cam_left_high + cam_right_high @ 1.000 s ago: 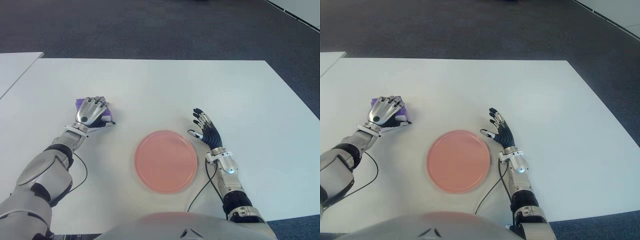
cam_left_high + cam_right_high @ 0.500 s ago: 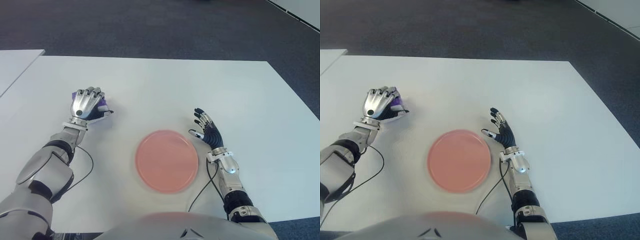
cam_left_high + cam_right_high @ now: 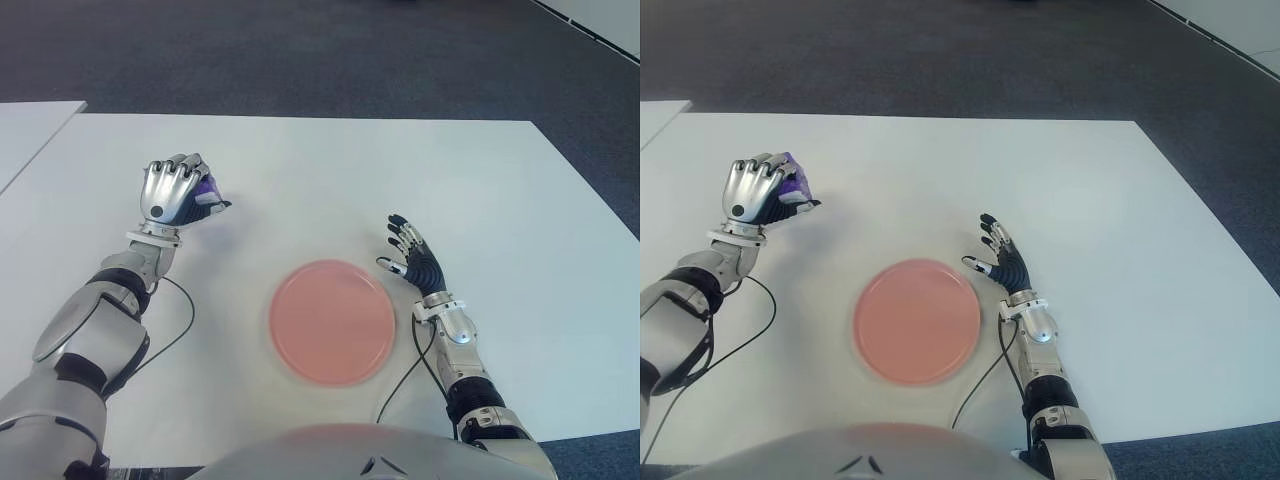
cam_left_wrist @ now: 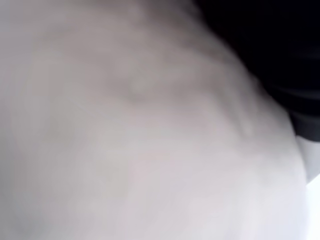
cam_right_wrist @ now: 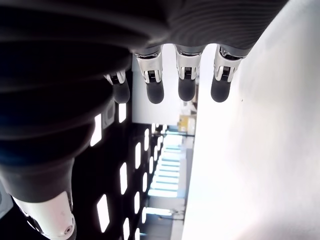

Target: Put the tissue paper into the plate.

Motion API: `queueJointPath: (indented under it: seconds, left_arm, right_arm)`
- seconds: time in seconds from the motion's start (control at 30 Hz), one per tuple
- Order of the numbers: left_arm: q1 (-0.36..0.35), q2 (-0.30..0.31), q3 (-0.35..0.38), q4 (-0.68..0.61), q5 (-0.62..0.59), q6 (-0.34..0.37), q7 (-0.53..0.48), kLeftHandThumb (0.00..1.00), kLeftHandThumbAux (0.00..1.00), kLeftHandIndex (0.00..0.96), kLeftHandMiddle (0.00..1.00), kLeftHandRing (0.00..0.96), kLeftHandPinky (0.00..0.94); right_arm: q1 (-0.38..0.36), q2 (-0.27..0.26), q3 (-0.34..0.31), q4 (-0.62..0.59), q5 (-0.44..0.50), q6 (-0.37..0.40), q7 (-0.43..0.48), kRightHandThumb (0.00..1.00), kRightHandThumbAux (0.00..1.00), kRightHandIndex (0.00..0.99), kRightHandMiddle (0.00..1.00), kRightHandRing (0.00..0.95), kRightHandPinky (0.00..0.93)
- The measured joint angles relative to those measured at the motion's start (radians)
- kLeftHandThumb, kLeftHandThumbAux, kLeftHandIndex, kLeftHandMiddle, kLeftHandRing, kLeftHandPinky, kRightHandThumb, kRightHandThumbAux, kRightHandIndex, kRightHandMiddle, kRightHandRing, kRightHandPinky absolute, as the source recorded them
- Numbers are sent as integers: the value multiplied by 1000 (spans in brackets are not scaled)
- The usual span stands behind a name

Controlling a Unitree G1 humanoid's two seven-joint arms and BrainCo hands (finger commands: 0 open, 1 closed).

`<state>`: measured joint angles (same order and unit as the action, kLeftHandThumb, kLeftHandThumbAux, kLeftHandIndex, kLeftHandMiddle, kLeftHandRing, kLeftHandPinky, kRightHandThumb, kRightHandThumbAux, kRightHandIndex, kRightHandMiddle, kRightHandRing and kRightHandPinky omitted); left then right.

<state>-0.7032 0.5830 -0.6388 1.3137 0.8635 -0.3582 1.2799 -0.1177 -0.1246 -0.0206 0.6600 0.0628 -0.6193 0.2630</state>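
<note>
My left hand (image 3: 178, 190) is raised above the left part of the white table (image 3: 330, 180), its fingers curled around a purple tissue paper pack (image 3: 205, 189) that peeks out on the thumb side. The pack also shows as a purple corner (image 3: 792, 176) in the right eye view. A round pink plate (image 3: 332, 322) lies flat near the table's front middle, to the right of and nearer than that hand. My right hand (image 3: 413, 262) shows just right of the plate with fingers spread and nothing in it. The left wrist view shows a pale blur and part of the black hand.
A black cable (image 3: 175, 330) trails from the left forearm across the table, and another (image 3: 405, 372) runs beside the right forearm. A second white table's corner (image 3: 30, 130) stands at far left. Dark carpet (image 3: 300, 50) lies beyond the far edge.
My left hand has lifted off the table with the purple tissue pack and turned upward. The right hand and the plate have stayed put.
</note>
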Motion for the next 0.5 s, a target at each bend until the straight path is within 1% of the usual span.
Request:
queueJointPath:
  seconds: [0.3,0.37,0.5]
  left_arm:
    - [0,0,6,0,0,-11,0,958,619,739,499,794,783]
    - [0,0,10,0,-1,-19,1,958,619,740,499,798,803]
    - [-1,0,15,-6,-1,-32,9,958,619,742,499,802,812]
  right_arm:
    - [-6,-1,1,10,0,-6,0,0,768,24,0,0,0]
    - [-8,-2,1,13,-1,-7,0,0,776,24,0,0,0]
    - [-13,-2,1,20,0,-9,0,0,786,24,0,0,0]
